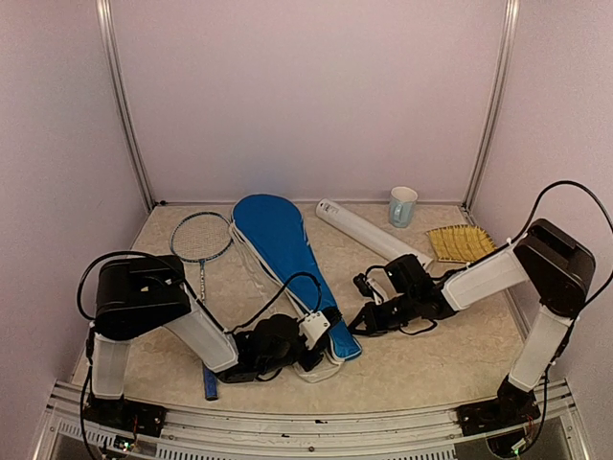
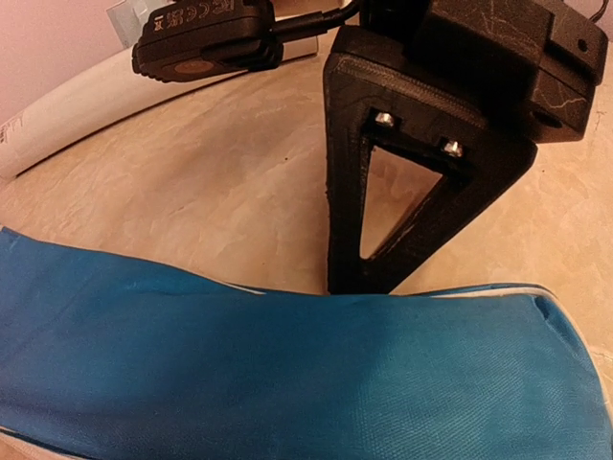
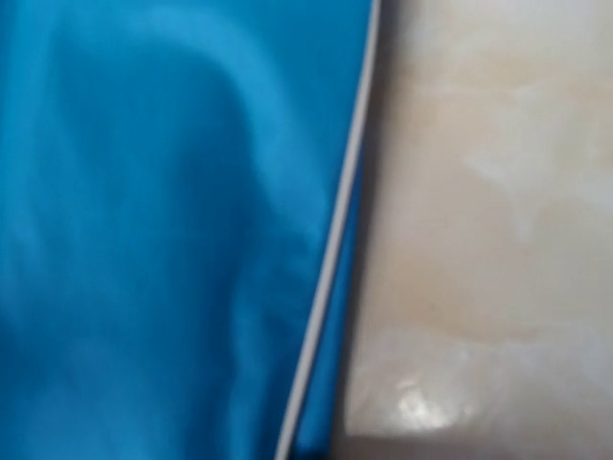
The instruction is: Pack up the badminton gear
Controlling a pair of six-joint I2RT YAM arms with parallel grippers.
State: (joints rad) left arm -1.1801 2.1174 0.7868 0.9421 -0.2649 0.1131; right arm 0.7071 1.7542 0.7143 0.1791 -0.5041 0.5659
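The blue racket-shaped cover point(image 1: 273, 235) lies on the table, wide end far and narrow end near. My left gripper point(image 1: 321, 347) is at the narrow end, over the cover, which fills the lower left wrist view point(image 2: 287, 374); its fingers are hidden. My right gripper point(image 1: 367, 321) is just right of that end. One of its black fingers point(image 2: 345, 192) points down at the cover's edge. The right wrist view shows only the cover point(image 3: 144, 240) with white piping, and the table. One racket point(image 1: 201, 237) lies left of the cover. The white tube point(image 1: 369, 235) lies to the right. No shuttlecocks are in view.
A pale blue mug point(image 1: 402, 206) stands at the back right by the wall. A straw-coloured brush point(image 1: 460, 242) lies at the right. The racket's blue handle point(image 1: 210, 381) reaches the near edge under my left arm. Walls close in three sides.
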